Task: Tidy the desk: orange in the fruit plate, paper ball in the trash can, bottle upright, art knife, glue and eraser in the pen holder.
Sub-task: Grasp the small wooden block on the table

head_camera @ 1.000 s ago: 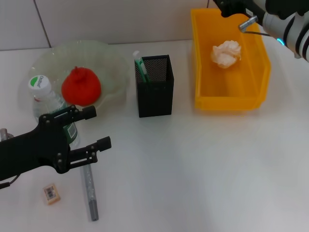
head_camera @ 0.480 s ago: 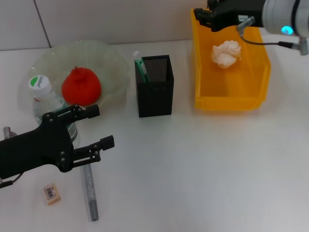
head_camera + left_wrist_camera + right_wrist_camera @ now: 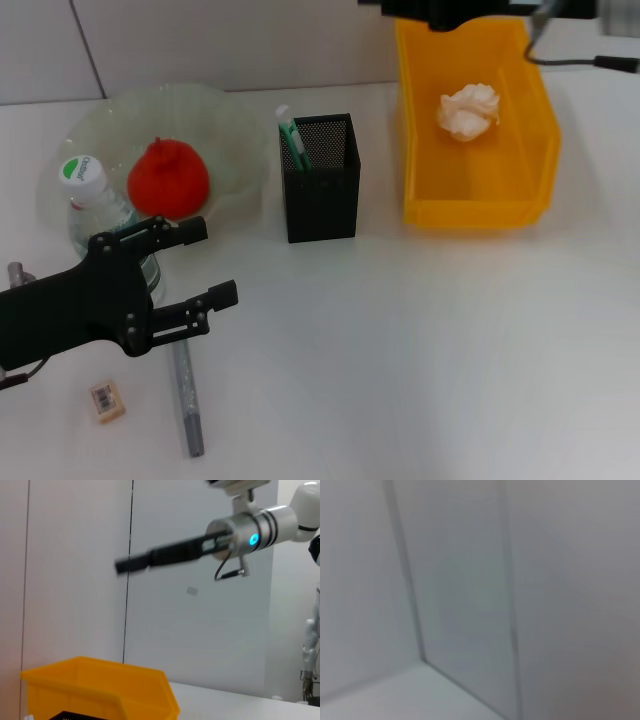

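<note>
My left claw (image 3: 195,262) is held level, well above the near left part of the desk (image 3: 400,350), its two black fingers (image 3: 185,231) spread apart with nothing between them. It sits just on the near side of the water bottle (image 3: 100,215), which stands upright with its white and green cap (image 3: 80,172) on, right at the near rim of the fruit plate (image 3: 225,130). The orange (image 3: 167,179) already lies in that clear green plate, close beside the bottle.

Under my left claw a grey art knife (image 3: 186,395) lies flat on the desk, its length running from far to near, its far end hidden by the lower finger. Left of it, and apart from it, lies the small eraser (image 3: 106,400), tan with a printed label.

The black mesh pen holder (image 3: 321,178) stands near the middle of the desk, right of the plate, with a green and white glue stick (image 3: 291,133) leaning in its left corner. Farther right sits the yellow trash can (image 3: 478,195), an open bin, and the white paper ball (image 3: 468,110) rests inside it toward the far end.

My right claw (image 3: 440,12) is at the far edge above the bin's far wall; I cannot tell how its fingers are set. From my left wrist, the right arm (image 3: 235,532) reaches across high above the bin.
</note>
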You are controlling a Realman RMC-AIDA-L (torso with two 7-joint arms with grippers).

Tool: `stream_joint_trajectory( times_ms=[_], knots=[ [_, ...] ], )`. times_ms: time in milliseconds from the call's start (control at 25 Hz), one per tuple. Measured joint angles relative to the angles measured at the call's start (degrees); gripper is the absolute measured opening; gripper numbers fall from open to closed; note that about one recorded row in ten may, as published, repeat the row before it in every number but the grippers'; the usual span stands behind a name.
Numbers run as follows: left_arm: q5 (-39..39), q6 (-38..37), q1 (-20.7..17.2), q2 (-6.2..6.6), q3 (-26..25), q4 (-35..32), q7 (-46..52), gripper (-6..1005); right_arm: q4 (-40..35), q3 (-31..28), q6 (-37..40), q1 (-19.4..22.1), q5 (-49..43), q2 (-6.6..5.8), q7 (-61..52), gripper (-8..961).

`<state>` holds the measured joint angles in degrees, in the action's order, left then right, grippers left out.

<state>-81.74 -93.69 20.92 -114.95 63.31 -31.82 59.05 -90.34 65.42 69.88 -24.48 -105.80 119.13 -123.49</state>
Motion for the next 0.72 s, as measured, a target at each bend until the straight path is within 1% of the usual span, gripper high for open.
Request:
stream_joint_trajectory(
  times_ms=[40, 80, 120, 200, 240, 280, 320, 400, 480, 520, 560, 600, 680, 720],
  knots=[
    [0.0, 0.0, 0.0, 0.0, 0.01, 0.0, 0.01, 787, 0.83, -1.02, 0.66, 0.89, 4.43, 0.0, 3.78, 348],
    [0.0, 0.0, 0.0, 0.0, 0.01, 0.0, 0.01, 787, 3.07, -3.09, 2.18, 2.78, 13.35, -0.01, 11.71, 348],
    [0.0, 0.0, 0.0, 0.0, 0.01, 0.0, 0.01, 787, 3.07, -3.09, 2.18, 2.78, 13.35, -0.01, 11.71, 348],
    [0.0, 0.0, -0.05, -0.01, 0.05, 0.0, 0.02, 787, 6.64, -5.32, 4.45, 4.35, 21.76, -0.03, 19.2, 348],
    [0.0, 0.0, -0.1, -0.05, 0.06, 0.0, 0.02, 787, 8.91, -6.51, 6.03, 4.91, 25.74, -0.03, 22.82, 348],
    [0.0, 0.0, -0.1, -0.05, 0.06, 0.0, 0.02, 787, 15.29, -10.01, 11.48, 5.85, 34.03, -0.04, 31.52, 348],
    [0.0, 0.0, -0.1, -0.05, 0.06, 0.0, 0.02, 787, 15.29, -10.01, 11.48, 5.85, 34.03, -0.04, 31.52, 348],
    [0.0, 0.0, -0.17, -0.14, 0.04, 0.0, 0.02, 787, 20.69, -13.78, 16.66, 5.86, 37.39, -0.04, 35.92, 348],
    [0.0, 0.0, -0.12, -0.2, -0.1, 0.0, 0.16, 787, 26.23, -18.08, 21.25, 5.27, 38.47, -0.15, 38.45, 348],
    [0.0, 0.0, -0.08, -0.21, -0.12, 0.0, 0.18, 787, 29.16, -20.16, 23.07, 4.9, 37.87, -0.41, 38.91, 348],
    [0.0, 0.0, -0.06, -0.27, -0.17, 0.0, 0.22, 787, 31.86, -21.42, 24.0, 4.64, 35.58, -1.0, 38.93, 348],
    [0.0, 0.0, -0.04, -0.32, -0.22, 0.0, 0.24, 786, 31.86, -21.42, 24.0, 4.64, 35.58, -1.0, 38.93, 348],
    [0.0, 0.0, 0.0, -0.54, -0.35, 0.0, 0.22, 786, 34.31, -21.3, 24.23, 4.53, 31.35, -1.68, 38.83, 348],
    [0.0, 0.0, 0.0, -0.6, -0.4, 0.0, 0.17, 786, 35.34, -21.29, 24.26, 4.41, 29.66, -1.81, 38.74, 348]
  ],
)
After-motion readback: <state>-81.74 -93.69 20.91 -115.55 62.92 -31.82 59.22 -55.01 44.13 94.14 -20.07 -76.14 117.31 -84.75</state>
